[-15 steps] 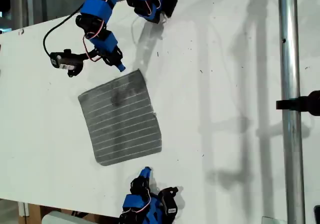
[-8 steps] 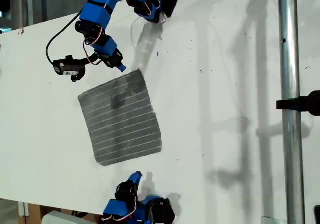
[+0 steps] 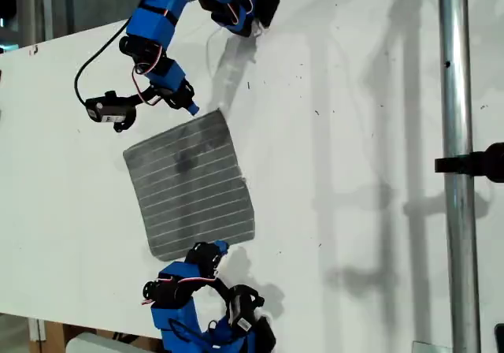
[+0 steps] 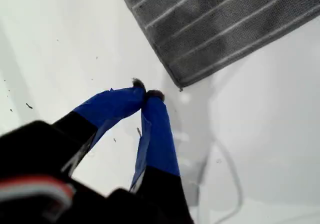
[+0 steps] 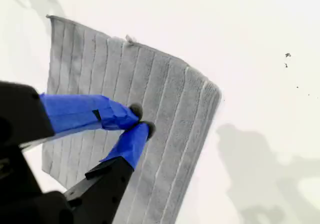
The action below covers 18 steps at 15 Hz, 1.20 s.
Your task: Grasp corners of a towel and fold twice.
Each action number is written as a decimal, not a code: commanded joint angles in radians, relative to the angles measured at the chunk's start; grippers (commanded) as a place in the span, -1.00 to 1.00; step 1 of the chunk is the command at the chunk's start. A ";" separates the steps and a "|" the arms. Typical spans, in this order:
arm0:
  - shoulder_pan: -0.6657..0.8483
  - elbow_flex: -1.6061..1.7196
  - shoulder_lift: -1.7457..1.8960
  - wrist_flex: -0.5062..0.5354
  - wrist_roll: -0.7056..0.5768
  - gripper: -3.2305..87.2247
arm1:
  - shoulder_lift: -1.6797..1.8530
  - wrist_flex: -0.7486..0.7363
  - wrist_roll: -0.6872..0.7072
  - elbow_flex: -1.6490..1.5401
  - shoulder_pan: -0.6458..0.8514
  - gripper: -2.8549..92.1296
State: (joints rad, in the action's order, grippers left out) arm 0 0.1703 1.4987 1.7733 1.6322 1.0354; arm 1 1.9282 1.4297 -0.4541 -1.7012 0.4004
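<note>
The grey striped towel (image 3: 193, 183) lies flat and unfolded on the white table. My first gripper (image 3: 191, 107) is shut, hovering over bare table just outside the towel's upper corner (image 3: 219, 113). In the first wrist view its tips (image 4: 145, 90) sit a short gap from that corner (image 4: 179, 86), touching no cloth. My second gripper (image 3: 219, 247) hovers over the towel's lower edge in the exterior view. In the second wrist view its jaws (image 5: 141, 120) are shut above the striped towel (image 5: 170, 99), inward of a rounded corner (image 5: 215, 91). No cloth is lifted.
A vertical metal pole (image 3: 453, 172) with a black clamp (image 3: 476, 164) stands at the exterior view's right. A thin white cable (image 3: 211, 50) runs by the upper arm's base. The table's near edge (image 3: 79, 321) lies close behind the lower arm.
My second gripper has come up from the bare table below the towel and now reaches over its lower edge. My first gripper has barely shifted beside the upper corner.
</note>
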 commanded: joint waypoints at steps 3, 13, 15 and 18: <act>-0.003 -0.025 -0.015 -0.014 -0.086 -0.39 | -0.081 -0.003 0.109 0.067 0.011 -0.21; 0.037 0.049 -0.043 -0.040 -0.120 -0.34 | -0.591 -0.281 0.279 0.098 0.114 -0.14; 0.041 0.060 -0.044 -0.043 -0.110 -0.34 | -0.709 -0.308 0.279 0.133 0.112 -0.20; 0.051 0.063 -0.046 -0.048 -0.109 -0.35 | -0.761 -0.301 0.298 0.175 0.123 -0.23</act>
State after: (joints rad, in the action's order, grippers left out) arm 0 0.1994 1.5662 1.7242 1.5969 0.9189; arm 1 1.1704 1.1428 -0.1764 -1.5662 0.5170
